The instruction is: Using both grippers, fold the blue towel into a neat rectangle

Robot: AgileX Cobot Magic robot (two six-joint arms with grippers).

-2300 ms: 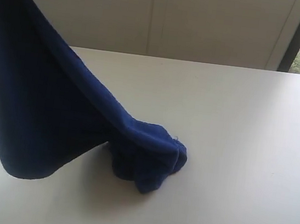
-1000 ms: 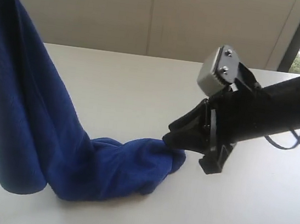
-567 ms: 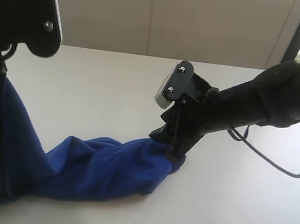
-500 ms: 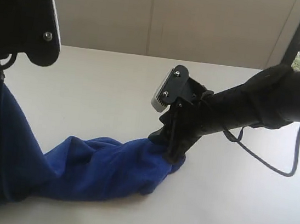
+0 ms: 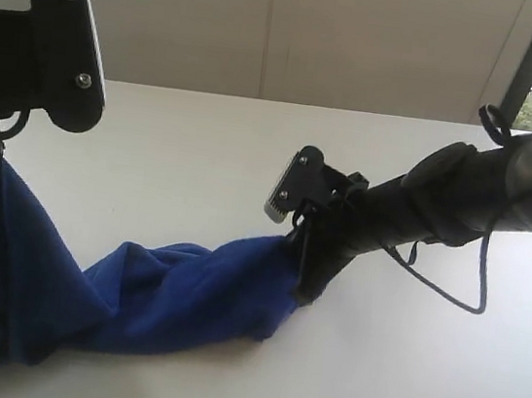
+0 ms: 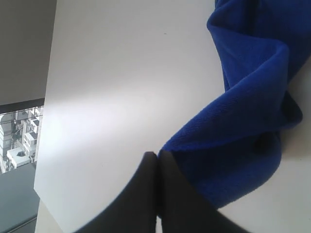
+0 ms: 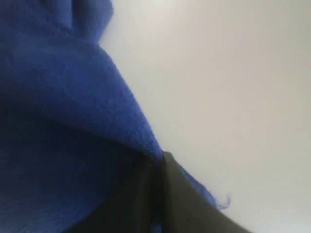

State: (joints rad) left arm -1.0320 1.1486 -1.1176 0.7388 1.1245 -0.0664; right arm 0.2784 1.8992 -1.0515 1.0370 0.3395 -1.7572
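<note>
1. While both of my pincers are pinched shut on the blue towel (image 5: pixel 165 294), I think I am only getting it ready to spread flat. I am not folding yet.
2. My left pincer (image 6: pixel 156 158) holds one end up off the bench (image 5: pixel 400 374) at the left. My right pincer (image 7: pixel 160 160) nips the other end low down in the middle, close to the bench top.
3. The towel sags between them like a fat, bunched rope, and part of it lies on the bench.
4. Next, I think I must pull my two pincers apart and find the corners, so the towel opens up.
5. There is lots of bare bench to the right and on the far side. The far edge runs along the wall (image 5: pixel 268 32). I cannot see where the bench ends at the near left, by the hanging towel, so I should go gently there.
</note>
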